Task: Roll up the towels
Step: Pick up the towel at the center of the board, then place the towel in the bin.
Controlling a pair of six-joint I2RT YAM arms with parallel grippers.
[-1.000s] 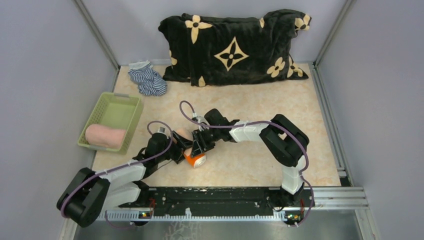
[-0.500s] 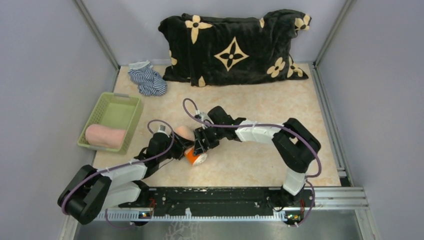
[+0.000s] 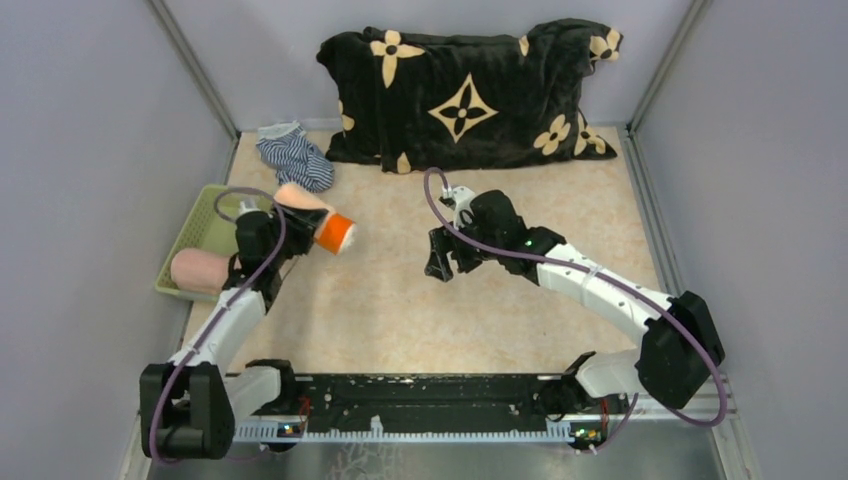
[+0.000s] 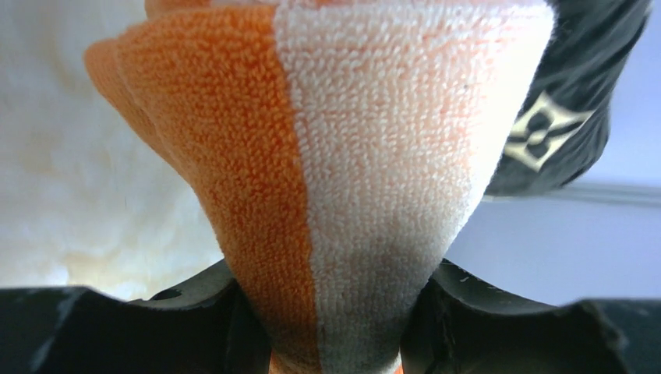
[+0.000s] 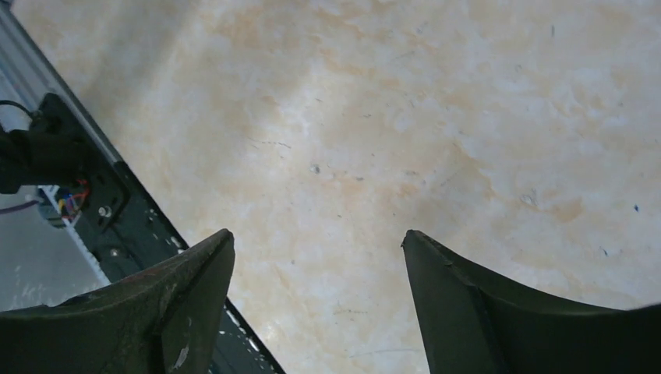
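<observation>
My left gripper (image 3: 285, 228) is shut on the rolled orange towel (image 3: 318, 224) and holds it in the air beside the green basket (image 3: 232, 217). In the left wrist view the orange and white roll (image 4: 335, 156) fills the frame, pinched between the two black fingers (image 4: 195, 319). The rolled pale pink towel (image 3: 208, 271) lies in the near end of the basket. My right gripper (image 3: 440, 262) is open and empty above the bare table; its fingers (image 5: 179, 304) stand wide apart.
The blue-and-white striped cloth (image 3: 293, 158) lies at the back left. The big black blanket with cream flowers (image 3: 465, 95) fills the back of the table. Grey walls close in both sides. A black rail (image 3: 430, 390) runs along the near edge.
My left gripper has lifted the orange roll from the table's middle and carried it back and left toward the basket. My right gripper has let go and drawn away to the right.
</observation>
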